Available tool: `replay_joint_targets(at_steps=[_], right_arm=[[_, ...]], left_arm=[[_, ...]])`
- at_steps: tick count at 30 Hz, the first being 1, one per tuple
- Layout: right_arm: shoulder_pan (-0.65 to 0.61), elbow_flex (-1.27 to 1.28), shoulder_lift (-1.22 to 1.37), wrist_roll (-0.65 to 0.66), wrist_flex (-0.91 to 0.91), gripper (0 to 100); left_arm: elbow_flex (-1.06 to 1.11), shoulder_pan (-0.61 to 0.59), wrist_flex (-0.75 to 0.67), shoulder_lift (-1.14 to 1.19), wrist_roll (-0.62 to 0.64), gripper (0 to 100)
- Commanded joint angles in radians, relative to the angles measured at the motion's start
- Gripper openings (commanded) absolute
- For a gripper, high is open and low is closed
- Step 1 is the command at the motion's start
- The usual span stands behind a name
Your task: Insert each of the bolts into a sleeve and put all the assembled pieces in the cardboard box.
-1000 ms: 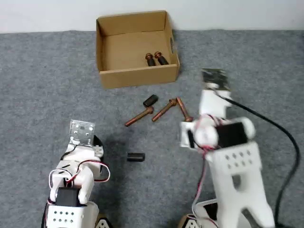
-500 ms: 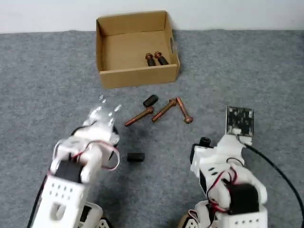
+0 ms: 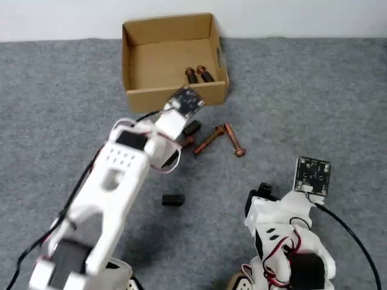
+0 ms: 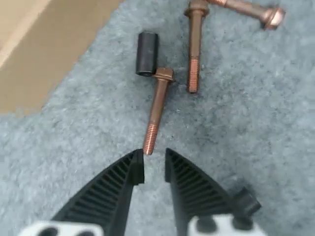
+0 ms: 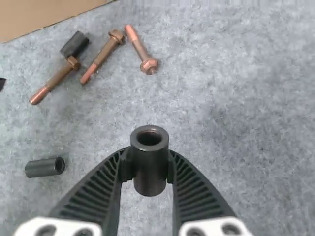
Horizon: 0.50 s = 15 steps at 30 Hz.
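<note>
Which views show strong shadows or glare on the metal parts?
High view: a soft shadow beside the left arm, no glare. Left wrist view: a bright glint on one bolt head. Right wrist view: even light on the held sleeve.

Left arm (image 3: pixel 106 199): I see a white plastic shell of boxy links, with a row of small round holes and a keyhole-shaped cut-out on one link.
Left arm wiring (image 3: pixel 158 168): thin red and white wires loop out beside the shell.
Right arm (image 3: pixel 284 229): white shell over black motor blocks, with red wires.
Right arm cable (image 3: pixel 351 235): one thick black lead.
Camera boards: dark, square, bare circuit boards, one on the left arm (image 3: pixel 186 103) and one on the right (image 3: pixel 312 175).
Left gripper (image 4: pixel 153 158): black ribbed fingers on a white mount.
Right gripper (image 5: pixel 149 164): the same black ribbed fingers, and a white base with round holes.
</note>
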Motion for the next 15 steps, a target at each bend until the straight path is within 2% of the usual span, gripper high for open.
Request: replay_joint_targets(at_steps=[1,8,15], right_arm=[[0.019,-0.008,-0.016,-0.012,-0.016,0.8],[0.018,-0.005,-0.021,-0.014,-0.016,0.8],[0.013,-0.005,-0.021,-0.014,-0.016,0.8]], left_arm=[[-0.248,0.006,0.110,0.175,-0.068,13],[-0.740,0.003,0.359,0.562,-0.137,15],[-1.248,0.003,0.559,0.922,-0.147,15]])
